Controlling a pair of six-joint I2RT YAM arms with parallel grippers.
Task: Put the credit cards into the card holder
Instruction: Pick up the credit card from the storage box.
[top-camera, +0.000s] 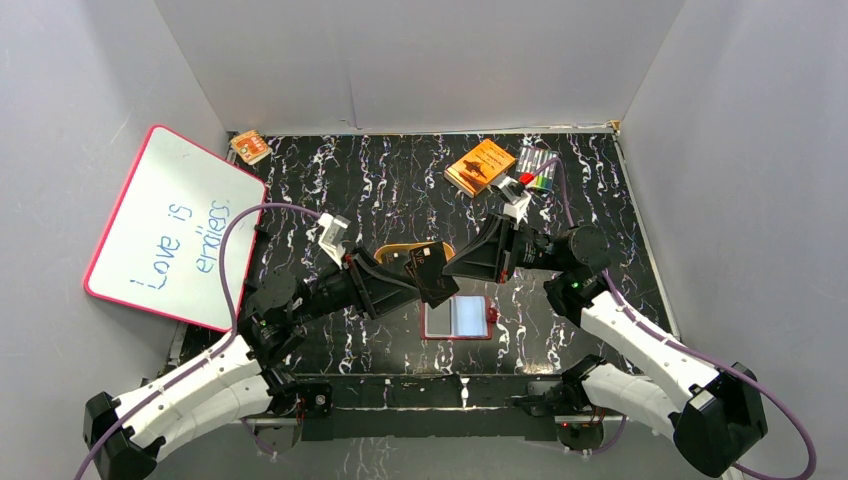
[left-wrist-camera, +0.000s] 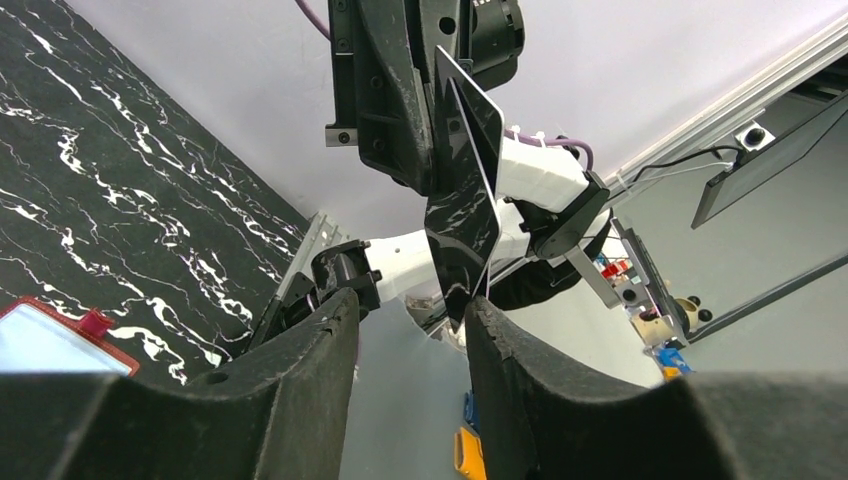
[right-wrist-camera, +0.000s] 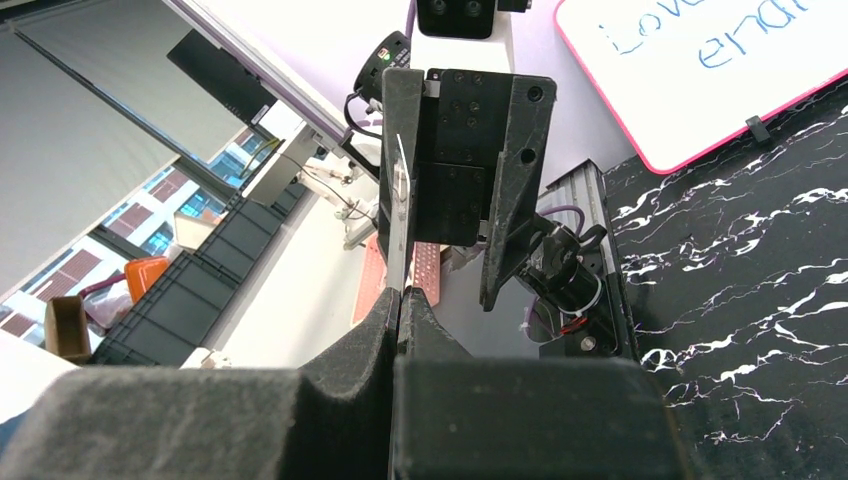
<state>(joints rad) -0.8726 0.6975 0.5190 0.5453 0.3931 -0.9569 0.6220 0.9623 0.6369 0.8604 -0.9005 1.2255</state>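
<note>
Here, the right claw (right-wrist-camera: 400, 300) is clamped tight on a dark credit card (left-wrist-camera: 465, 200), which sticks straight out ahead of its tips, edge-on to its own camera. Whether that is one card or two overlapped I cannot tell. Facing it tip to tip, the left claw (left-wrist-camera: 412, 303) has its fingers apart, straddling the card's far end; the card sits close against one finger, with a clear gap to the other. Below both claws, on the marbled table (top-camera: 600, 200), the card holder (top-camera: 440, 318) lies open, pale pockets up. A tan tray (top-camera: 392, 249) lies under the left claw. Behind the right claw lie an orange box (top-camera: 480, 165) and a marker pack (top-camera: 537, 170).
</note>
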